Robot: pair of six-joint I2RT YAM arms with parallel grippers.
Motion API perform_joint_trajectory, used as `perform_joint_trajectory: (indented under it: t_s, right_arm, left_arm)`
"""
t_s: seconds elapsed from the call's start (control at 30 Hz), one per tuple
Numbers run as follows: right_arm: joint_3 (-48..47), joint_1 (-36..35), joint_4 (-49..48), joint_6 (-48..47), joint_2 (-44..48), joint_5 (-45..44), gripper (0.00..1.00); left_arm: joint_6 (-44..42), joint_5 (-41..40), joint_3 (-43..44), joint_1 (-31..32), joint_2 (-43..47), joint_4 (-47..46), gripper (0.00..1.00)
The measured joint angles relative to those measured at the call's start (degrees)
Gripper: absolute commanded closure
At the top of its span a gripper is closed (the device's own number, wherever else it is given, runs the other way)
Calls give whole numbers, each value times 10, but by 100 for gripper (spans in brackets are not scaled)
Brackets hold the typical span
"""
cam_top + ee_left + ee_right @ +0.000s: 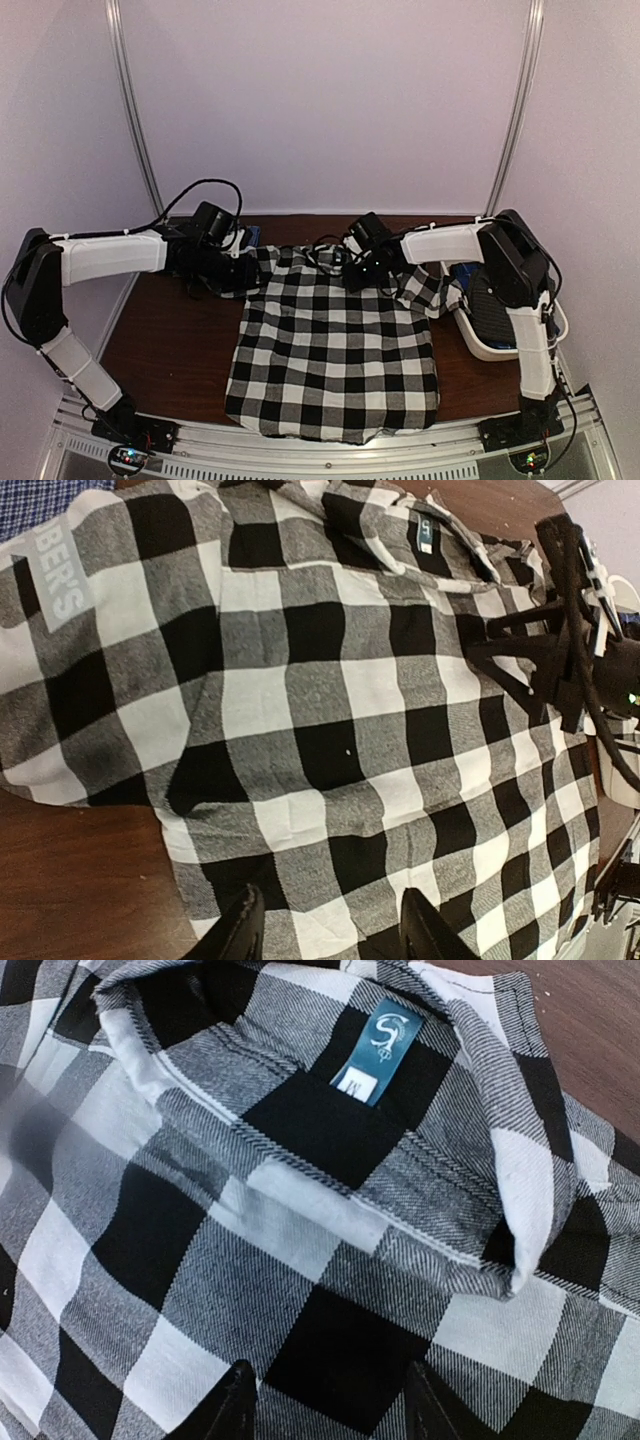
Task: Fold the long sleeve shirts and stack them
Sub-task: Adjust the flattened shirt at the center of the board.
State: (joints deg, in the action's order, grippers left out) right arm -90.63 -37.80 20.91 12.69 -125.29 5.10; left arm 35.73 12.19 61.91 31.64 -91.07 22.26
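Lying flat on table [170,340]: checked shirt [335,350], long axis far-to-near, collar far, hem at near edge. Left claw [330,930] over left shoulder, right claw [330,1405] just hem-side of collar. Both stand apart, nothing clamped, cloth directly below. Likely next: grab far end, fold along long axis toward hem; both arms equally near. Label [385,1045] marks centre line.

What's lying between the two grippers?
The collar of the black-and-white checked cloth shirt, from left gripper to right gripper; the top view shows it.
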Motion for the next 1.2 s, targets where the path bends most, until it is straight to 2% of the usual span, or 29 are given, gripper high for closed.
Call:
perform_joint_trajectory:
  t_s: [0.27, 0.67, 0.9, 1.03, 1.2]
  right_arm:
    - [-78, 14, -10, 6, -40, -19, 46]
    - [-258, 68, 8, 8, -136, -19, 42]
    - [-243, 67, 32, 6, -125, -19, 34]
    - [-197, 61, 40, 5, -80, -20, 29]
    - [-161, 47, 42, -5, -24, -26, 28]
  left_arm:
    - [34, 0, -17, 20, 1, -25, 53]
    - [36, 0, -16, 20, 6, -27, 53]
    - [32, 2, -8, 20, 6, -26, 53]
    - [28, 7, 5, 20, 6, -27, 53]
    - [22, 12, 15, 20, 6, -27, 53]
